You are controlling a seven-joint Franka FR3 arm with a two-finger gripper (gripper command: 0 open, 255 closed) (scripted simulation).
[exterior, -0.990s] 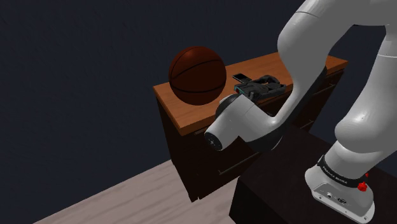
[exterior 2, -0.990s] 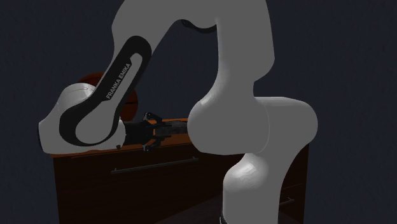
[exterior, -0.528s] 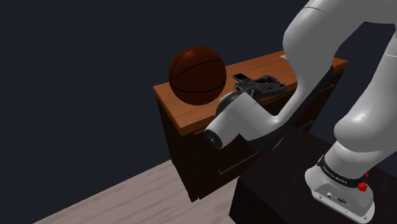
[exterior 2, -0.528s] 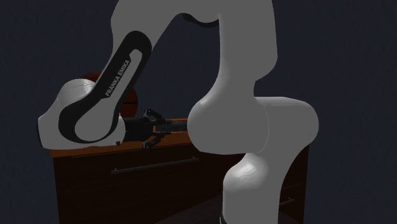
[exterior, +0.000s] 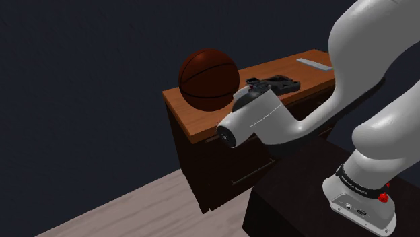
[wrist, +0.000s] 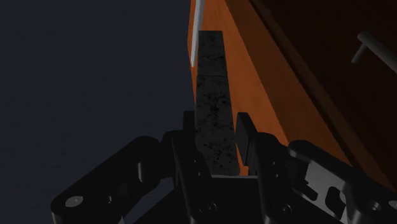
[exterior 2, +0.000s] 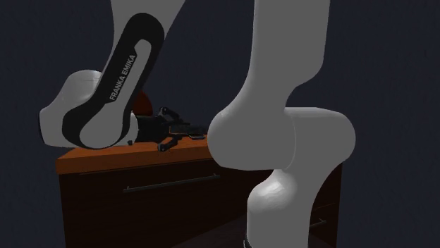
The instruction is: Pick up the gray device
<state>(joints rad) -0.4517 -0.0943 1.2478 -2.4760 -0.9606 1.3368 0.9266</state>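
- While the white arm [exterior: 259, 124] is reaching low over the brown dresser [exterior: 192, 113], the black gripper [wrist: 216, 130] is squeezing its two fingers [wrist: 245, 135] narrowly onto the dark gray device [wrist: 211, 83], one on each long side.
- It is sticking straight out past the fingertips, alongside the dresser's top; cannot tell if it is touching the wood.
- Basketball [exterior: 208, 79] is sitting on the dresser top, just beside the gripper [exterior: 276, 82], on the shoulder view's left.
- Pale flat strip [exterior: 314, 64] is lying toward the top's far end, well apart from the ball.

Home interior indicated: a brown wooden dresser [exterior: 196, 119] with a drawer handle [exterior 2: 169, 184] is seen, a basketball [exterior: 208, 79] is set on top, and a pale plank floor [exterior: 134, 212] and dark walls [exterior: 81, 81] are rendered.
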